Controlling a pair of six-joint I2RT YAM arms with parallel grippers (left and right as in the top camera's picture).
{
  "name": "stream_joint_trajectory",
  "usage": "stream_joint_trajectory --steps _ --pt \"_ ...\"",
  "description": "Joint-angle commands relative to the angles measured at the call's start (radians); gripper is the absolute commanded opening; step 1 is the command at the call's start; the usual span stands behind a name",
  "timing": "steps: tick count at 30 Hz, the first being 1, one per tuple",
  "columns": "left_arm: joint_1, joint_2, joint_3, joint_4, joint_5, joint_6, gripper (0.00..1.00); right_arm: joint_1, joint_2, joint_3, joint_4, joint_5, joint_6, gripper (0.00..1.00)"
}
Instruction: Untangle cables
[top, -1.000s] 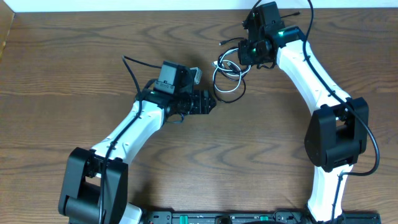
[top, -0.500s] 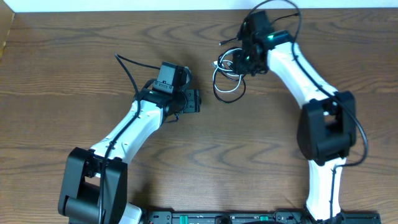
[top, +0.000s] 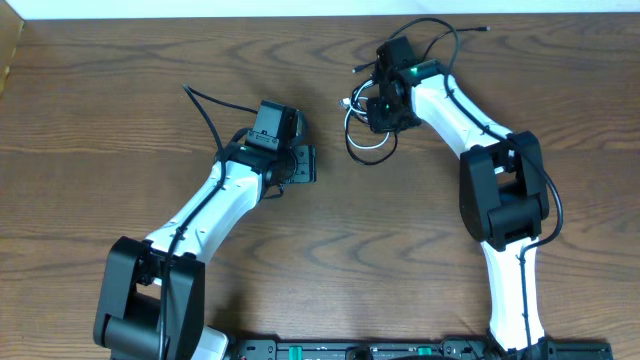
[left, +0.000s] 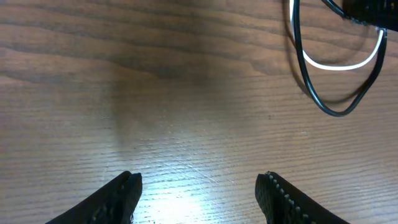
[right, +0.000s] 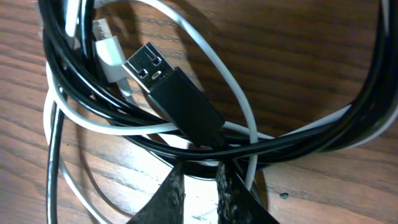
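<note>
Cables (right: 180, 102) lie bundled on the surface (left: 155, 93) beneath the right tool (right: 200, 177), its jaws nearly together at the bundle (an actual pinch cannot be told). It should take one strand only and lift slowly. Left tool (left: 200, 183) hangs open, empty, well apart.

Cables (right: 186, 102) on table (right: 311, 37), under right pincer (right: 200, 190)

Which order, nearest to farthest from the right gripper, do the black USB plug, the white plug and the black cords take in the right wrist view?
From the right gripper:
1. Black cords, crossing just above its fingertips.
2. Black USB plug, centre of the view, metal end pointing up-left.
3. White plug, upper left, beyond the USB plug's metal end.
</note>
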Motion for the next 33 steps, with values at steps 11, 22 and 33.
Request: stream_joint_trajectory --steps 11,22,33 --pt "0.004 -0.007 -0.002 0.005 -0.119 0.013 0.84 0.009 -0.13 -0.028 -0.051 -0.011 -0.093 0.32" --pt "0.004 -0.007 -0.002 -0.008 -0.141 0.013 0.75 0.008 -0.05 -0.029 -0.058 0.087 -0.092 0.43" --pt "0.004 -0.007 -0.002 -0.005 -0.141 0.08 0.61 0.024 0.021 -0.028 -0.131 0.08 -0.085 0.01"
